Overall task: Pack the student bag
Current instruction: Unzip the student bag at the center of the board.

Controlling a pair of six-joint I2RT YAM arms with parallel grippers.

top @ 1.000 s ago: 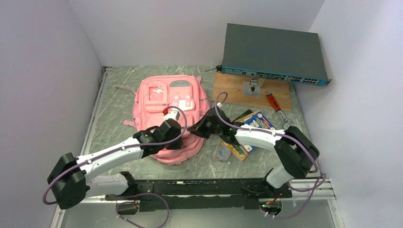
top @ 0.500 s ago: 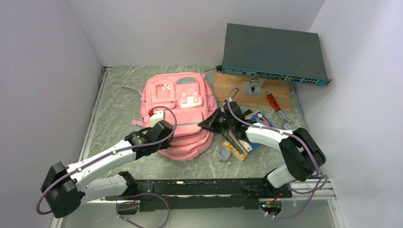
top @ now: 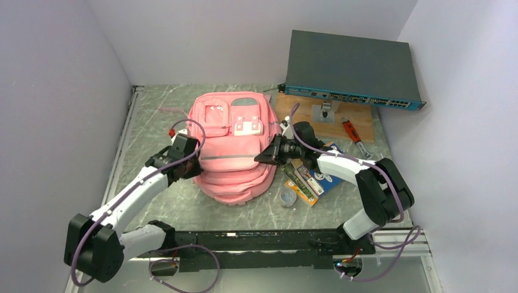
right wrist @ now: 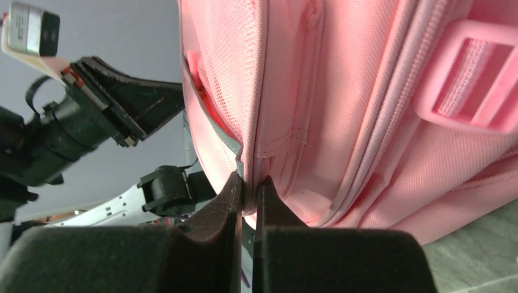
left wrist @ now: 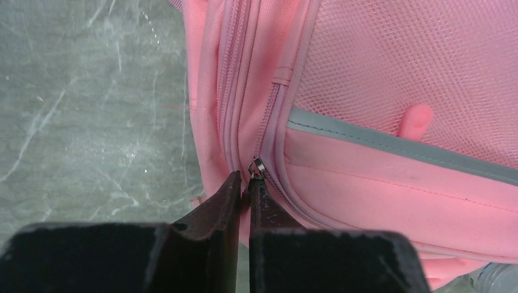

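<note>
The student bag (top: 235,160) lies mid-table; the right gripper (right wrist: 247,189) pinches its side seam at 3 o'clock; the left gripper (left wrist: 244,186) seemingly nips the zipper pull (left wrist: 257,166) at 9 o'clock; books (top: 317,174) lie outside, so packing looks barely begun.

Top cam: the right arm (top: 342,168) covers a chunk of the flat packs (top: 311,183) beside the bag (top: 235,159), and their print is unreadable anyway. The little round thing (top: 286,197) next to them is too small to name, same with the port labels on the switch (top: 351,64). Left wrist cam cuts the bag off at the top and right edges. The zip pull (left wrist: 256,166) is tiny, and its lower end disappears between the tips of the left gripper (left wrist: 245,182); looks pinched, I think. On the right wrist cam, the bag's seam vanishes between the tips of the right gripper (right wrist: 247,183).
</note>
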